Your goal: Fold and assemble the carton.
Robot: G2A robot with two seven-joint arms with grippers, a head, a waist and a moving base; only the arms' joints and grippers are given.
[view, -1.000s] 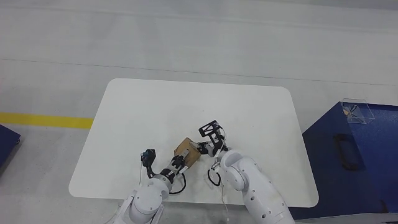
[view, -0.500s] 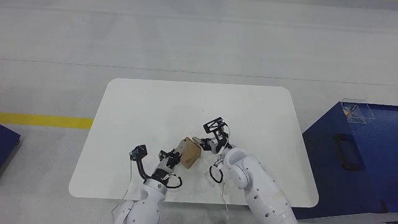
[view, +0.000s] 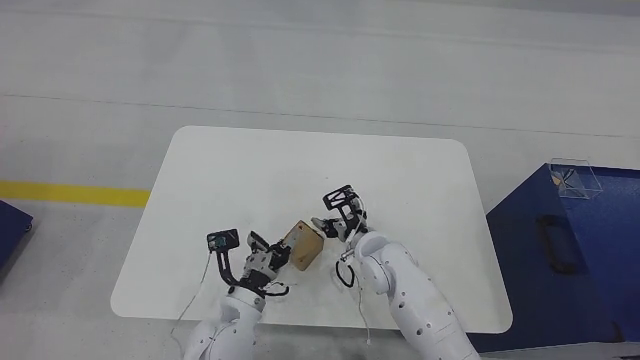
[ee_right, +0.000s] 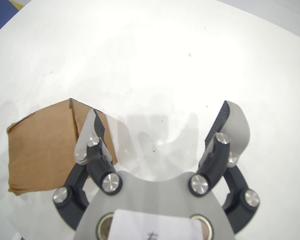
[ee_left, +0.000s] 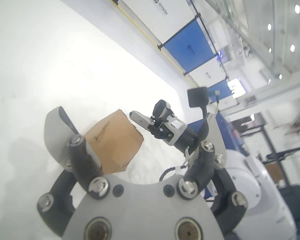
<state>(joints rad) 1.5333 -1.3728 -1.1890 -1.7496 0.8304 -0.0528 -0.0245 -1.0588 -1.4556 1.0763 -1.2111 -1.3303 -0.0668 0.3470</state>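
Sitting toward the near edge of the white rounded counter [view: 400, 170], the small brown cardboard carton [view: 304, 244] looks already folded into a box. Whether a flap remains untucked is unclear. The left arm's fingers [ee_left: 57, 123] and right arm's fingers [ee_right: 96, 126] flank it, spread and released.

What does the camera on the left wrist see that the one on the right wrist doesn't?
Left wrist view: the right arm's fingers seen from the side, close by the carton, with blue wall panels behind. Right wrist view: those fingers from above, spread wide, and a flap seam on the carton. Both: the brown carton on the white table.
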